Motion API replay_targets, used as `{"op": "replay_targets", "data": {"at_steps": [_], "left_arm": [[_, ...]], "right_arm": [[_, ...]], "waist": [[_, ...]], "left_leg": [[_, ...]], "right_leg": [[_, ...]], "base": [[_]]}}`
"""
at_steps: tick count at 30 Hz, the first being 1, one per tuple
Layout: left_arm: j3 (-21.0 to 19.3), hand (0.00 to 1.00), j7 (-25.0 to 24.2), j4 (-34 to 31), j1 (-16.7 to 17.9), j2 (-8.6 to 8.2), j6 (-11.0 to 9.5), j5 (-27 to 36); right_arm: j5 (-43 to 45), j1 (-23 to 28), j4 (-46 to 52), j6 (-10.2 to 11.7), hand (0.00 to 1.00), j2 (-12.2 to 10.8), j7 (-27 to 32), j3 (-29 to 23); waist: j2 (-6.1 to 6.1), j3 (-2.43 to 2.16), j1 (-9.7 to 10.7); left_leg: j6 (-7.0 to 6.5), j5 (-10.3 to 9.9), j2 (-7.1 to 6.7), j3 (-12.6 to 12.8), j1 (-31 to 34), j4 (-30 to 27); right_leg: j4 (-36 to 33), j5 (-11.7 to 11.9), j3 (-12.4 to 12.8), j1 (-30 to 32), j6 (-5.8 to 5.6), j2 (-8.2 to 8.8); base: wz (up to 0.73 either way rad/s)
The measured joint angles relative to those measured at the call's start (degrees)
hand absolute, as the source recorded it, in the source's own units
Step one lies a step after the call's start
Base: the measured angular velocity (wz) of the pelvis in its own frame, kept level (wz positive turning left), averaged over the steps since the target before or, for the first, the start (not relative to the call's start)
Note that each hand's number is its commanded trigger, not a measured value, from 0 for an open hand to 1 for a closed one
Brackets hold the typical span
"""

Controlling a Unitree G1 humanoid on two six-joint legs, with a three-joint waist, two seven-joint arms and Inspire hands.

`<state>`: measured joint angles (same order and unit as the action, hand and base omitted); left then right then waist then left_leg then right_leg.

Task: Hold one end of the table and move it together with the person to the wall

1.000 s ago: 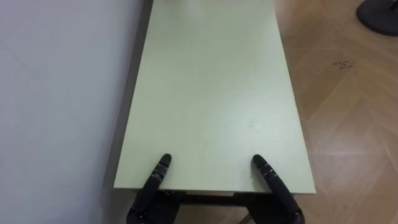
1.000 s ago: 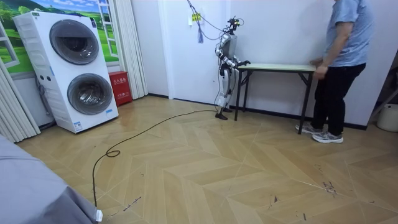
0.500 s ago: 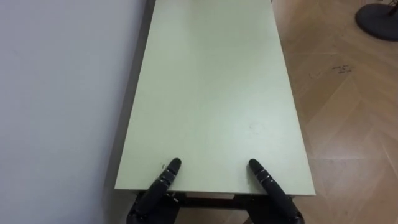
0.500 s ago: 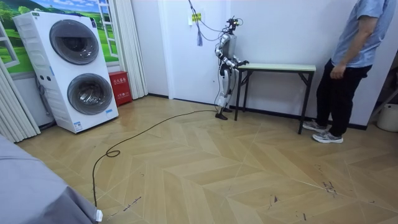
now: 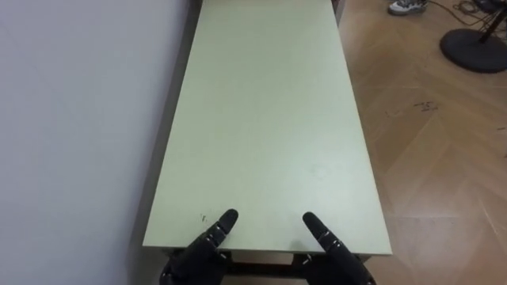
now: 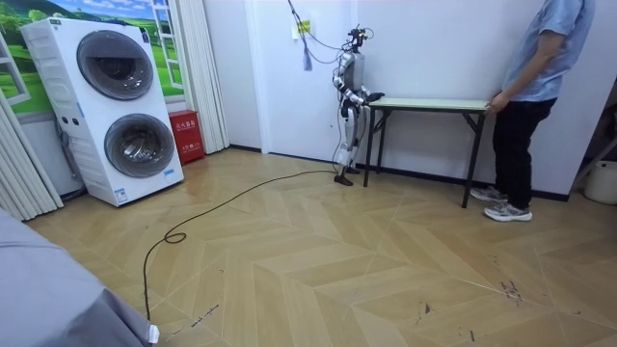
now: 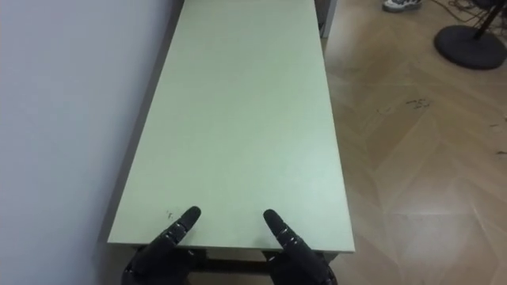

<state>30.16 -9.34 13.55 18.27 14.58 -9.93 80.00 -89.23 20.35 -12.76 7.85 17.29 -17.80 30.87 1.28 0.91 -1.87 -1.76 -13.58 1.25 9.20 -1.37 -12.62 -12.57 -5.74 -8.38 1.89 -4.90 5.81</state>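
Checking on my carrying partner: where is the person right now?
The person stands on the room view's right, at the end of the table opposite the robot, one hand at its edge.

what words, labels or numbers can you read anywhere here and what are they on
No text reads clearly.
red box beside the stacked washing machines: pale print, too small to read.
table: a tiny dark mark by the left hand, too small to read.
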Motion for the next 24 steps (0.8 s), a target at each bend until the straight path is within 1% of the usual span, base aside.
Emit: {"op": "replay_targets", "data": {"at_steps": [2,3,6,7,9,11,12,14,16,17,19,20,22,24], "left_arm": [[-0.03,0.00,-0.42,0.54,0.00,-0.05,0.34,-2.58],[-0.05,0.00,-0.45,0.71,0.06,0.01,0.81,-3.97],[-0.42,0.00,-1.47,2.00,-0.09,0.04,1.19,-5.78],[-0.66,0.00,-2.48,3.59,-0.44,0.04,1.24,-6.25],[-0.76,0.00,-2.92,6.07,-1.04,0.21,1.31,-7.77],[-0.76,0.00,-3.68,7.40,-1.10,0.14,1.44,-7.66],[-0.62,0.00,-4.18,8.22,-1.11,0.12,1.94,-7.68],[-0.54,0.00,-5.12,9.74,-1.21,0.10,2.57,-7.74],[-0.59,0.00,-5.74,11.00,-1.31,0.03,3.10,-7.76],[-0.73,0.00,-6.54,11.64,-1.30,0.07,3.47,-7.77],[-0.84,0.00,-7.64,12.62,-1.45,0.02,3.66,-7.84],[-0.81,0.00,-8.29,13.69,-1.82,0.01,3.76,-8.14],[-0.68,0.00,-9.70,15.66,-2.46,0.02,4.00,-8.18],[-0.84,0.00,-10.59,17.30,-3.19,0.06,4.64,-8.19]], "right_arm": [[0.32,0.00,-0.19,-0.37,0.00,-0.23,-0.46,-0.08],[1.82,0.00,-0.55,-0.46,0.00,-0.23,-0.68,-0.34],[4.45,-0.26,-2.44,-0.62,0.00,-0.34,-2.58,-0.82],[5.36,-0.39,-3.03,-1.08,0.00,-0.29,-3.41,-0.88],[6.52,-1.06,-4.54,-1.66,0.00,-0.40,-4.92,-0.82],[8.34,-1.76,-6.33,-2.07,0.00,-0.48,-6.44,-0.99],[9.62,-2.54,-7.81,-2.67,0.00,-0.50,-7.01,-1.22],[10.90,-3.49,-9.58,-3.10,0.00,-0.67,-7.38,-1.32],[11.28,-3.48,-9.86,-3.80,0.00,-1.07,-7.38,-2.05],[11.61,-3.45,-9.86,-4.22,0.00,-1.29,-7.39,-2.68],[12.25,-3.42,-10.05,-4.28,0.00,-1.33,-7.47,-3.37],[12.77,-3.56,-11.02,-4.28,0.00,-1.41,-7.85,-3.65],[13.22,-3.54,-12.20,-4.31,0.00,-1.44,-8.03,-3.90],[13.43,-3.70,-13.60,-4.96,0.00,-1.45,-8.53,-4.42]], "waist": [[0.00,0.01,-0.01],[-0.03,0.03,-0.01],[-0.14,0.10,0.00],[-0.23,0.15,0.02],[-0.45,0.26,0.08],[-0.57,0.22,0.38],[-0.59,0.21,0.53],[-0.64,0.17,0.68],[-0.57,0.12,1.03],[-0.52,0.09,1.53],[-0.49,0.07,1.75],[-0.47,-0.08,1.70],[-0.45,-0.11,1.66],[-0.42,-0.17,1.66]], "left_leg": [[0.07,0.04,0.02,0.02,-0.05,0.03],[0.07,0.05,0.02,0.03,-0.10,0.04],[0.08,0.06,0.01,0.02,-0.48,0.20],[0.08,0.06,0.00,0.01,-0.78,0.40],[0.08,0.06,0.00,-0.07,-0.90,0.49],[0.08,0.06,-0.05,-0.40,-0.88,0.49],[0.08,0.06,-0.06,-0.52,-0.86,0.49],[0.08,0.06,-0.08,-0.57,-0.79,0.48],[0.08,0.06,-0.08,-0.74,-0.77,0.48],[0.08,0.06,-0.08,-1.06,-0.79,0.50],[0.08,0.06,-0.10,-1.38,-1.11,0.62],[0.08,0.06,-0.10,-1.43,-1.41,0.81],[0.08,0.07,-0.12,-1.53,-1.82,0.89],[0.09,0.07,-0.12,-1.55,-1.95,0.95]], "right_leg": [[0.00,0.00,-0.03,-0.02,0.00,-0.02],[0.00,0.00,-0.18,-0.03,0.00,-0.02],[0.02,0.00,-0.39,-0.34,0.00,-0.02],[0.03,0.00,-0.46,-0.53,0.00,-0.02],[0.08,0.00,-0.46,-0.69,0.00,-0.03],[0.28,0.01,-0.46,-0.90,0.01,-0.03],[0.33,0.01,-0.47,-0.97,0.01,-0.03],[0.90,0.04,-0.49,-1.22,0.06,-0.07],[0.99,0.04,-0.59,-1.34,0.06,-0.09],[1.00,0.04,-0.65,-1.47,0.06,-0.09],[1.09,0.04,-0.66,-1.86,0.06,-0.11],[1.19,0.03,-0.71,-2.20,0.06,-0.15],[1.75,0.04,-1.07,-2.95,0.06,-0.15],[2.00,0.04,-1.16,-3.19,0.06,-0.16]], "base": [[0.00],[0.00],[0.00],[0.00],[0.00],[0.06],[0.08],[0.04],[0.06],[0.10],[0.08],[0.07],[0.06],[0.00]]}}
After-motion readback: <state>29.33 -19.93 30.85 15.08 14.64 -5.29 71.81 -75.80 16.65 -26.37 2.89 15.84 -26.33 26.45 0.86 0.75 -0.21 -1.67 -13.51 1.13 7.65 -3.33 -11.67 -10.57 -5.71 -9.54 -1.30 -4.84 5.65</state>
